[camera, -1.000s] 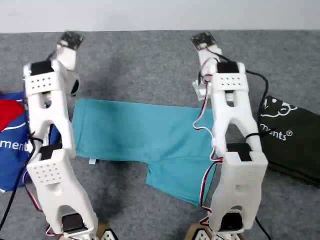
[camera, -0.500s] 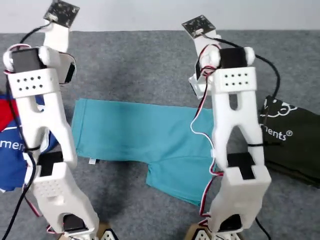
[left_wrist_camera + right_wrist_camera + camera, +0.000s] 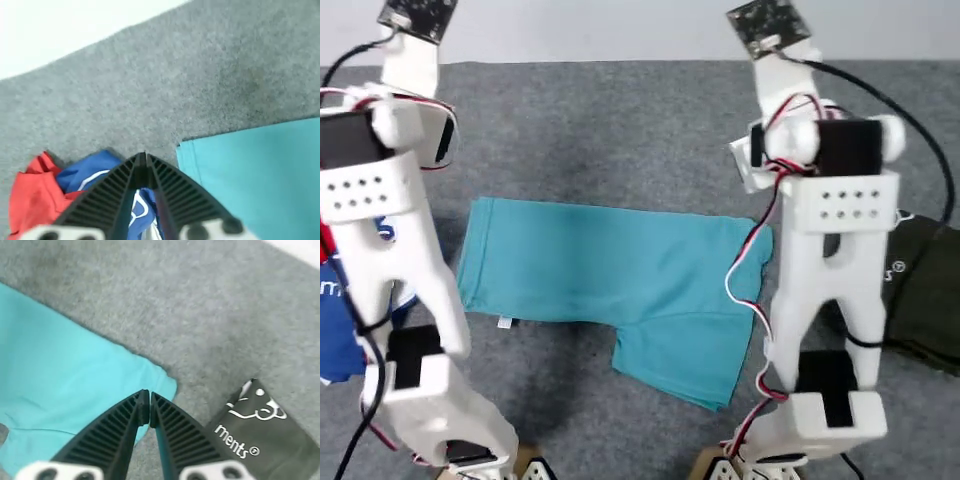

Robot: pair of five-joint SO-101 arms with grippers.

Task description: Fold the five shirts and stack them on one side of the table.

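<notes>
A teal shirt [image 3: 610, 285] lies partly folded on the grey table, one flap sticking out toward the near edge. Its corner shows in the left wrist view [image 3: 255, 170] and in the right wrist view [image 3: 60, 375]. My left gripper [image 3: 145, 161] is shut and empty, raised above the shirt's left corner and the blue shirt [image 3: 107, 175]. My right gripper [image 3: 146, 399] is shut and empty too, held high over the shirt's right corner. A red shirt [image 3: 30, 200] lies crumpled beside the blue one. A folded dark shirt [image 3: 260, 435] with white print lies at the right [image 3: 920, 300].
The grey felt table [image 3: 600, 130] runs back to a white wall. Both white arms [image 3: 390, 260] stand tall over the near half of the table, the right arm [image 3: 830, 260] hiding part of the dark shirt.
Both arms have lifted upward and drawn back from the teal shirt's far edge. The shirt lies the same.
</notes>
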